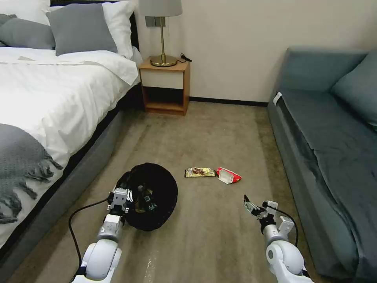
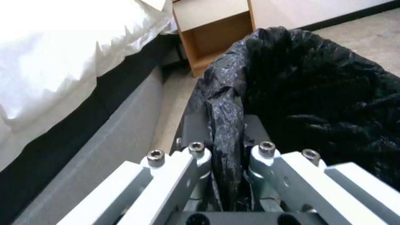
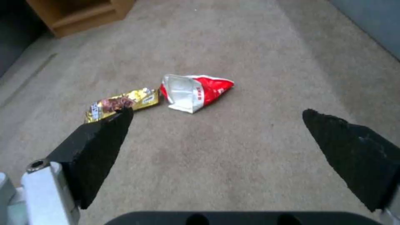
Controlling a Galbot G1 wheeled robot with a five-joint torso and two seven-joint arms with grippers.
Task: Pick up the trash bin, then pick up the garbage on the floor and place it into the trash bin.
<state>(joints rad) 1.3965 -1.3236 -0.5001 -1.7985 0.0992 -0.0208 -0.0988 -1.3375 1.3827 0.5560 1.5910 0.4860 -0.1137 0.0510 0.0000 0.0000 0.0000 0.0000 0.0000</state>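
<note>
The trash bin (image 1: 157, 196), lined with a black bag, is held low over the carpet beside the bed. My left gripper (image 1: 122, 199) is shut on its left rim. In the left wrist view the fingers (image 2: 255, 125) pinch a fold of the bag (image 2: 227, 118). A bottle-like item (image 1: 146, 198) lies inside the bin. Two pieces of garbage lie on the carpet ahead: a yellow-brown wrapper (image 1: 200, 172) (image 3: 121, 104) and a red-and-white packet (image 1: 229, 175) (image 3: 196, 92) touching its end. My right gripper (image 1: 259, 206) (image 3: 217, 111) hovers open a short way before the packet, holding nothing.
A bed (image 1: 47, 110) runs along the left, and a grey sofa (image 1: 326, 149) along the right. A wooden nightstand (image 1: 165, 84) with a lamp (image 1: 161, 35) stands at the far wall. Open carpet (image 1: 212, 236) lies between them.
</note>
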